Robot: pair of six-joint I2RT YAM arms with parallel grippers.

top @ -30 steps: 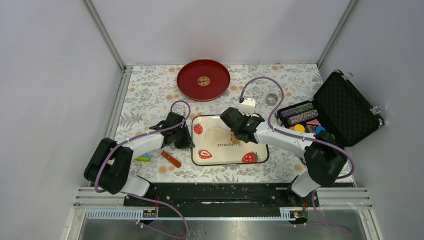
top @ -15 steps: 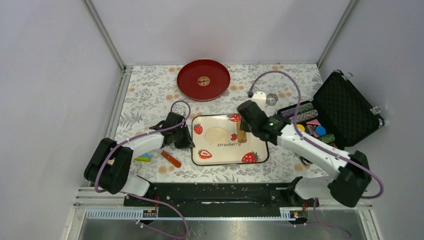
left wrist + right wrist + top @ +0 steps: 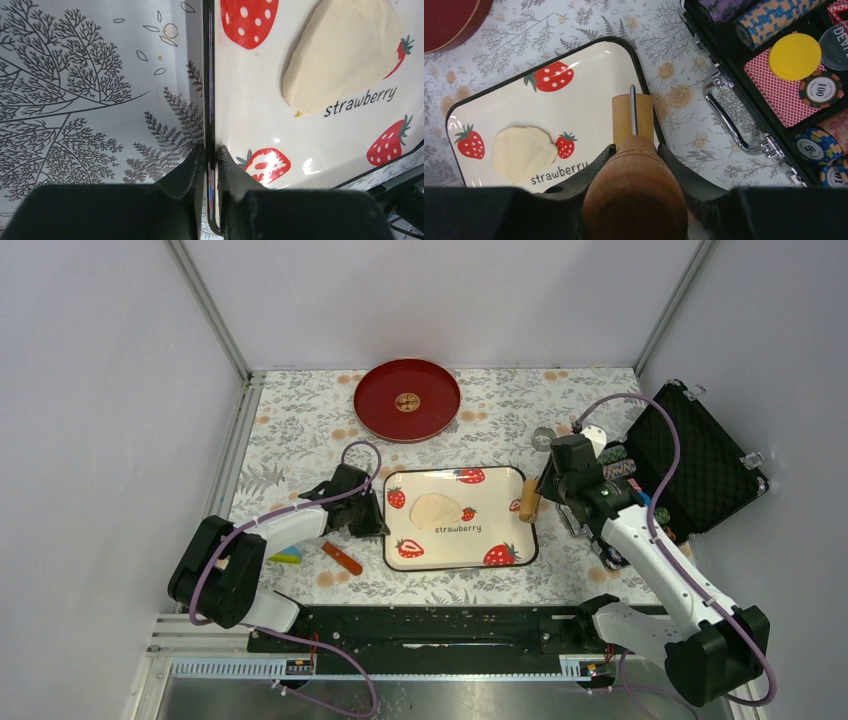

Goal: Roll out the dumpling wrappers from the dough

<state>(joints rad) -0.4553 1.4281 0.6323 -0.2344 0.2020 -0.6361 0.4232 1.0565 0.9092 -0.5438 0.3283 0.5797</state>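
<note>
Dumpling wrapper (image 3: 435, 509) lies flattened left of centre on the strawberry tray (image 3: 460, 545). Left gripper (image 3: 210, 152) pinches the tray's left rim; right gripper (image 3: 635, 150) clasps the wooden rolling pin (image 3: 624, 120) above the right rim, off the dough. Seemingly between passes; next, likely another roll, or moving it to the red plate (image 3: 380, 400).

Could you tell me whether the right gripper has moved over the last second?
Yes. The right gripper, carrying the rolling pin, went rightward from over the dough to the tray's right edge.
</note>
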